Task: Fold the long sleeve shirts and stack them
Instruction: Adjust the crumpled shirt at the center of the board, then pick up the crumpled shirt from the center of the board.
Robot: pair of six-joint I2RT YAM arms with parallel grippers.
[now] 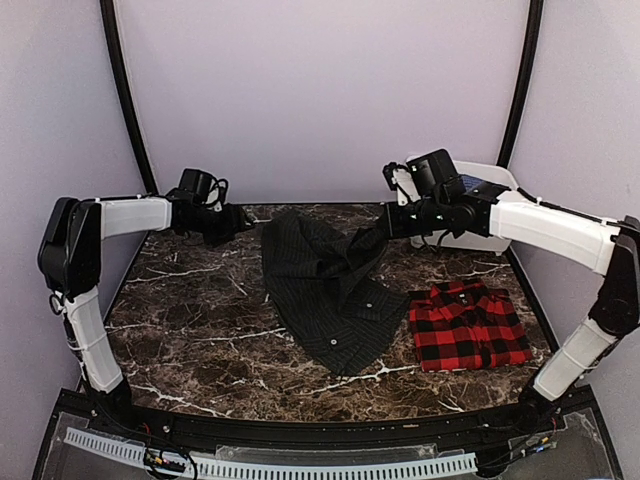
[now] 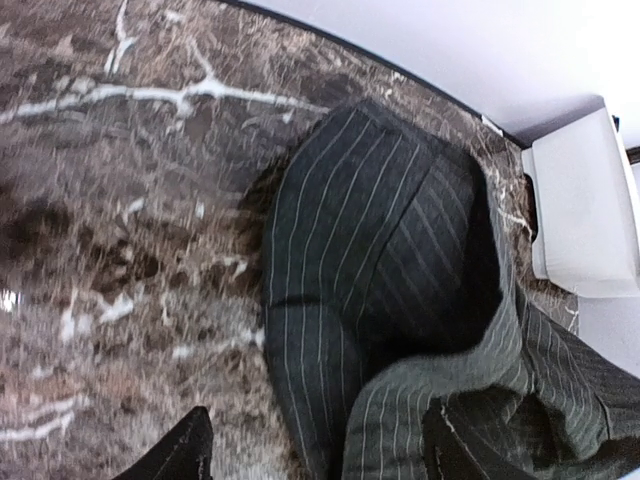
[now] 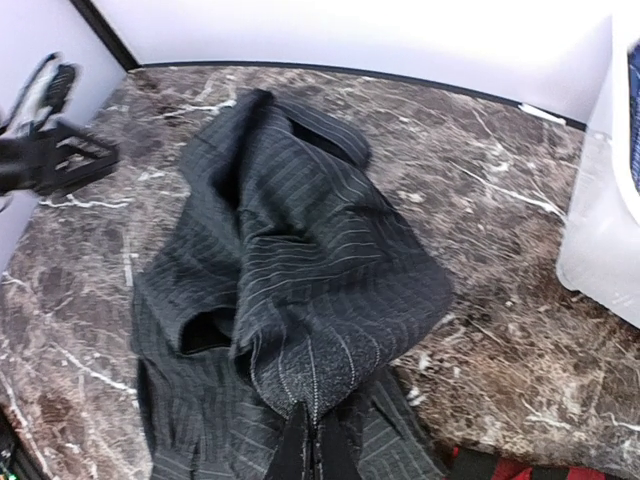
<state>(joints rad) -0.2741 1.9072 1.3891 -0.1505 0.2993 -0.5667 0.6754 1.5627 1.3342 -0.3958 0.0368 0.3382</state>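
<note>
Mid-table, right fingers [image 3: 306, 455] pinch pinstriped shirt [image 1: 330, 290] (fold lifted); left fingers [image 2: 185, 452] spread wide, empty

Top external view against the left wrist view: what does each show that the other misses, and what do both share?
Only top external: the folded red plaid shirt at the table's right, and the right tool shut on a raised edge of the pinstriped shirt. Only left wrist: the left tool up close, its fingers spread apart, gripping nothing. Both: the pinstriped shirt crumpled on the marble table, and the white bin at the far right.
</note>
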